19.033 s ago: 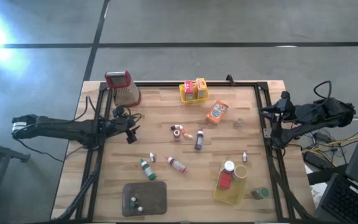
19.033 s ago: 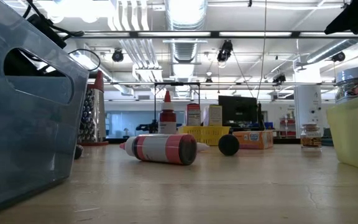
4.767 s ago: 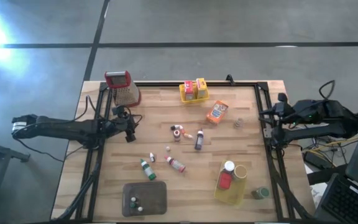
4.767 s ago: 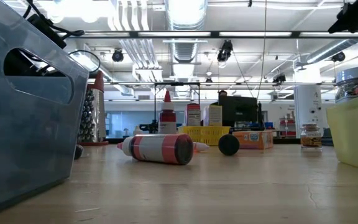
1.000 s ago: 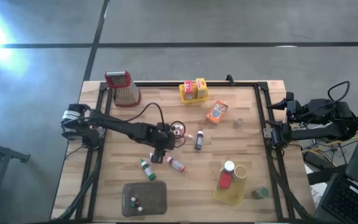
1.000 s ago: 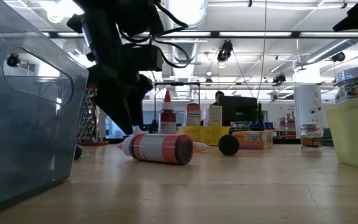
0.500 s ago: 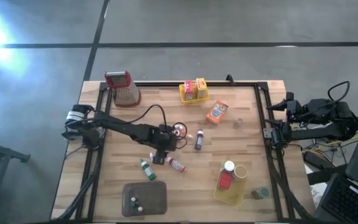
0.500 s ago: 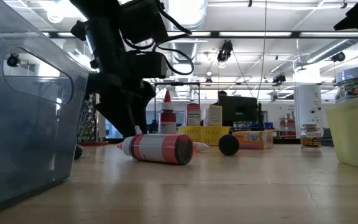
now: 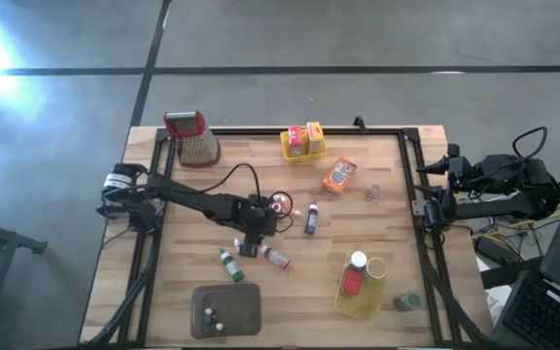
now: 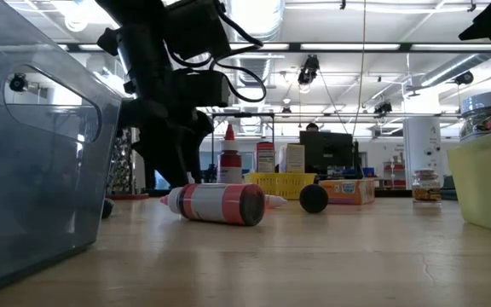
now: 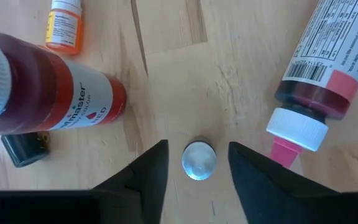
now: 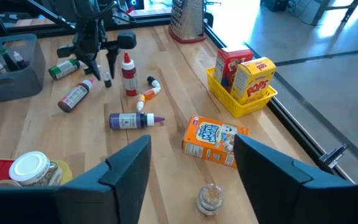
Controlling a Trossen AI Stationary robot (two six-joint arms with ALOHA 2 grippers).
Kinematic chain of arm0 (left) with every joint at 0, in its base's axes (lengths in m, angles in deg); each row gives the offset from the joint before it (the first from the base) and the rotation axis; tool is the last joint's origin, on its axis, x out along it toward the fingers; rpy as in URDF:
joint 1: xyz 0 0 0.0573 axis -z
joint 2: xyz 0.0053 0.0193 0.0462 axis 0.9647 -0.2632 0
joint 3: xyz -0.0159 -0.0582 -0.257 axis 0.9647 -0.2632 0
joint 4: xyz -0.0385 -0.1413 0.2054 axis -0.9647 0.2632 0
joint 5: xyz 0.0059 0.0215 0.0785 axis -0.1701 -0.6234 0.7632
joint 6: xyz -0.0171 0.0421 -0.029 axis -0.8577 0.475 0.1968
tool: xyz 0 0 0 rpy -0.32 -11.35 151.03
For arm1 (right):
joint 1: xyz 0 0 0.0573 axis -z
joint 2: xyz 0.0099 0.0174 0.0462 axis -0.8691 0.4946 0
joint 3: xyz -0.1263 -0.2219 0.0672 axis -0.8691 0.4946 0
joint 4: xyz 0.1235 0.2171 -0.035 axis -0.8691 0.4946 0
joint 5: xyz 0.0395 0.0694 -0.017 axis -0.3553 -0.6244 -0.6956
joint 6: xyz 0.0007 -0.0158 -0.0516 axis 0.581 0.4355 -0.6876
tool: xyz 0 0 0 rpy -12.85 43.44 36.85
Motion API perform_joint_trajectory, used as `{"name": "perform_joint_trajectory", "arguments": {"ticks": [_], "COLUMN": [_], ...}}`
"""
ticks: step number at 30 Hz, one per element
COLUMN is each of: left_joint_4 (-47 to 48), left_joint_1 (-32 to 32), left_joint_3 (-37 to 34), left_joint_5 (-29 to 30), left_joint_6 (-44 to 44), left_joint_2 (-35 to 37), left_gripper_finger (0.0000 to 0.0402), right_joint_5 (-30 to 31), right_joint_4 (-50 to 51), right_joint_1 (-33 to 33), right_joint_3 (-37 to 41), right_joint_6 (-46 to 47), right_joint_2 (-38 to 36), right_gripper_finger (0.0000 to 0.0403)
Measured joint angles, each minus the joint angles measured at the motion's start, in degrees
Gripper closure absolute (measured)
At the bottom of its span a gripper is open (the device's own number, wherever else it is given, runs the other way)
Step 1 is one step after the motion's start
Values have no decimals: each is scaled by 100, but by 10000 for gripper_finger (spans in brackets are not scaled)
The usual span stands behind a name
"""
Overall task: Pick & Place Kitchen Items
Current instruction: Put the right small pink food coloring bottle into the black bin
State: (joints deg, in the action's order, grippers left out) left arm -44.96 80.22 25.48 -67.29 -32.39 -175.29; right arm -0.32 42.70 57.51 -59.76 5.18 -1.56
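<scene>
Pale wood planks are forming the bench (image 9: pixel 377 233), ringed by a black frame; grey concrete floor (image 9: pixel 358 39) is lying beyond. At 12 o'clock a yellow basket (image 9: pixel 302 148) is holding two boxes. At 5 o'clock another yellow tub (image 9: pixel 360 303) is carrying a white-lidded jar (image 9: pixel 358 261). At 7 o'clock a grey tray (image 9: pixel 227 309) is holding tiny bottles.

Left claw (image 11: pixel 193 163) is hovering mid-bench, fingers apart, straddling a small silver-capped vial (image 11: pixel 199 160). Right claw (image 12: pixel 191 163) is waiting at 3 o'clock, fingers parted, holding nothing.
</scene>
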Motion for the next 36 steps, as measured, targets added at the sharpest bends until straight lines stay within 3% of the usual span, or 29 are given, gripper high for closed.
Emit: {"name": "perform_joint_trajectory", "arguments": {"ticks": [11, 26, 36], "left_joint_4": [0, 44, 495], "left_joint_1": [0, 0, 61], "left_joint_3": [0, 0, -2], "left_joint_5": [-4, -4, -8], "left_joint_6": [0, 2, -203], "left_joint_2": [2, 43, 919], "left_gripper_finger": [314, 316, 316], "right_joint_5": [1, 1, 0], "right_joint_4": [-2, -1, 3], "right_joint_1": [0, 1, 1], "right_joint_3": [-2, -2, -2], "right_joint_6": [2, 1, 2], "right_joint_2": [0, 2, 2], "right_gripper_finger": [161, 107, 73]}}
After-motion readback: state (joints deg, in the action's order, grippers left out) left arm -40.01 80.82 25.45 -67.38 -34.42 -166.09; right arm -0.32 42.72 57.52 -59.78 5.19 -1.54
